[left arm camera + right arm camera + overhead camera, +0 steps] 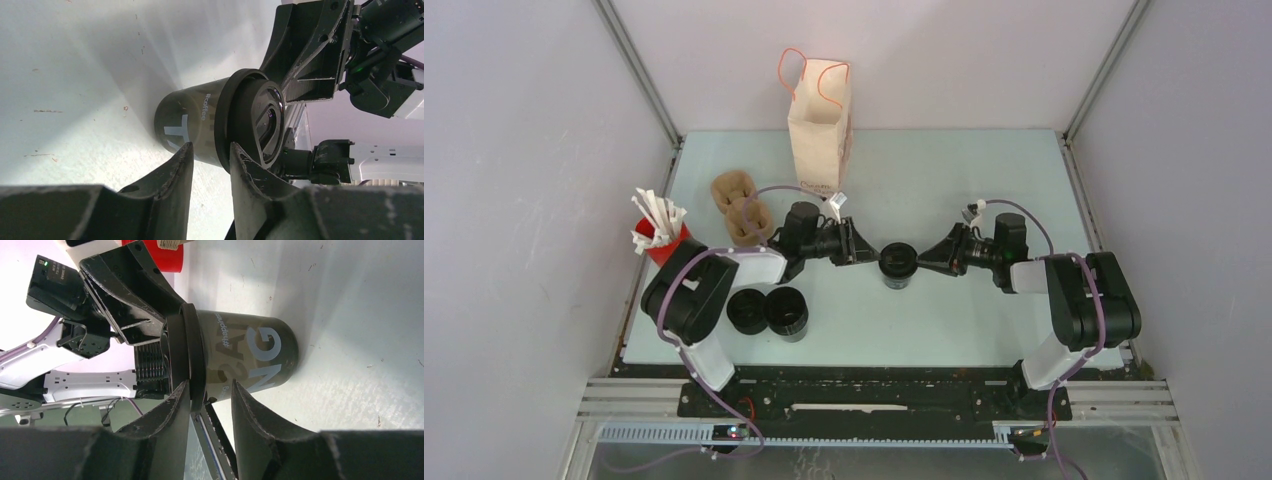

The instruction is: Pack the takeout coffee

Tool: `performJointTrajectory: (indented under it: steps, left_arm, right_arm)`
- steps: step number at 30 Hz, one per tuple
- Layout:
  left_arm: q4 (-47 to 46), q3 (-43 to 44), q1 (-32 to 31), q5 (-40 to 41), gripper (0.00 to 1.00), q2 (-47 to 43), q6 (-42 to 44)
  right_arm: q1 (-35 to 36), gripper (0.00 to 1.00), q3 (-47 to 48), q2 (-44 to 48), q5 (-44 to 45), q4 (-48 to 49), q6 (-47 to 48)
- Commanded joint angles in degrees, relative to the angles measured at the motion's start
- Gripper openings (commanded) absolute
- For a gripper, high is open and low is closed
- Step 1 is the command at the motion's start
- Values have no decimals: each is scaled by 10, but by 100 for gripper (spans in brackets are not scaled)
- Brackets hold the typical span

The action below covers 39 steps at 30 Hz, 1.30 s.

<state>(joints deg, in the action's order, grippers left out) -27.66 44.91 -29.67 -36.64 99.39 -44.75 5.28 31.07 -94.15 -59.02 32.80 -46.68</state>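
One takeout coffee (895, 266), a black cup with a black lid, stands upright at the table's middle, between both grippers. My left gripper (861, 245) reaches it from the left and my right gripper (927, 255) from the right. In the left wrist view the cup (200, 120) fills the middle, and my left gripper (210, 147) has its jaws apart, their tips straddling the lid rim. In the right wrist view the cup (250, 355) sits just beyond my right gripper (210, 386), whose jaws stand likewise, one tip at the lid and one at the cup wall. Neither clamps the cup.
An open black cup and a loose black lid are near the left arm's base. A red cup with white sticks (659, 240) is at the left edge. A brown pulp carrier (739, 205) lies behind the left arm, and an open paper bag (820, 130) stands at the back.
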Motion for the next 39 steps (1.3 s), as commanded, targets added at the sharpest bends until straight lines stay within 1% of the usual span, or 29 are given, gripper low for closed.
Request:
performJointTrajectory:
  steps: [1,4,6,8,10,12,14,15,19,22,25,32,35,39]
  left_arm:
    - [73,8,-16,74,36,-21,46]
    - [128,13,-31,125,35,-34,59]
    - [132,7,-35,136,34,-35,52]
    - [121,-2,-28,136,33,-37,42]
    - [107,-5,-17,129,33,-32,30]
    - [106,-1,-11,128,32,-20,19]
    - [106,0,-11,127,31,-16,19]
    - [106,-1,-11,126,31,-19,20]
    - [95,-4,-12,113,32,-20,24]
    - [94,0,-17,112,33,-23,33]
    - [111,16,-23,116,34,-21,39]
    - [129,29,-36,123,38,-48,44]
    - [143,53,-44,125,40,-52,45]
    - [149,73,-53,125,40,-47,31]
  right_arm:
    - [6,41,-34,-29,57,14,31]
    - [3,38,-64,-80,64,86,10]
    - [-7,36,-89,-109,59,177,-28]
    - [-16,34,-86,-120,54,201,-48]
    - [-17,35,-65,-112,58,167,-47]
    - [-8,35,-41,-82,67,102,-36]
    - [1,38,-24,-43,84,16,-9]
    - [3,40,-22,-25,83,4,-4]
    - [-13,51,-17,22,42,18,-24]
    - [-16,60,-10,46,32,17,-28]
    - [-9,70,1,47,30,12,-18]
    - [1,72,8,32,21,6,-7]
    - [7,72,8,24,33,-14,4]
    - [19,71,-5,23,58,-6,0]
